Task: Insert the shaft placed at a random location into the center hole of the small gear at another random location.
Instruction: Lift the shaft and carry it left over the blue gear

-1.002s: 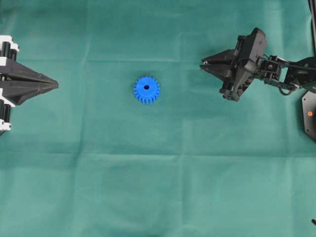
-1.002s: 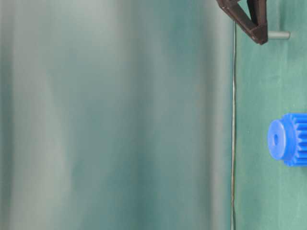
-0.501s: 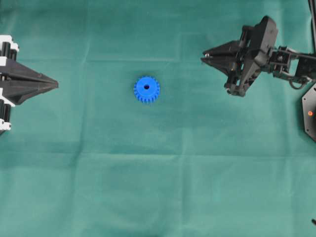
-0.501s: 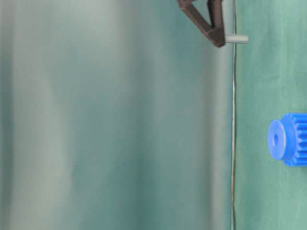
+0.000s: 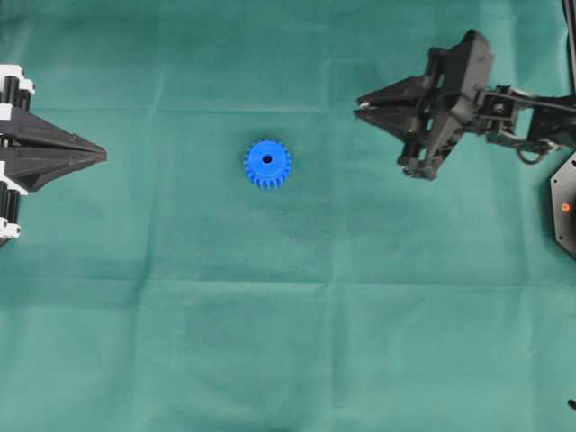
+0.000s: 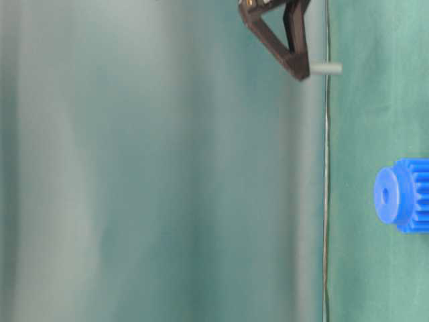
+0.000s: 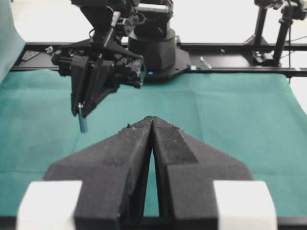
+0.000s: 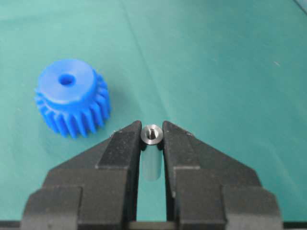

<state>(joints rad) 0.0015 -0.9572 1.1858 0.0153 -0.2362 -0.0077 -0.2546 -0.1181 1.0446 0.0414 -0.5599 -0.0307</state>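
Note:
The small gear [image 5: 267, 163] is bright blue and lies flat on the green cloth, hub up, with its dark center hole [image 5: 267, 159] showing. The right wrist view has the gear [image 8: 72, 98] ahead and to the left of the jaws. My right gripper [image 5: 362, 106] hangs above the cloth to the gear's right, shut on the shaft [image 8: 152, 135], a short silver pin held upright between the fingertips. Seen from table level, the shaft [image 6: 326, 68] sticks out of the fingertips toward the cloth, clear of it. My left gripper [image 5: 101, 155] rests shut and empty at the left edge.
The green cloth [image 5: 288, 342] covers the whole table, with faint fold creases. The right arm's black base [image 5: 565, 202] sits at the right edge. A black frame rail [image 7: 230, 47] runs along the far side behind the right arm.
My right gripper has lifted the shaft off the cloth and shifted a little toward the gear. The gear and the left gripper have not moved.

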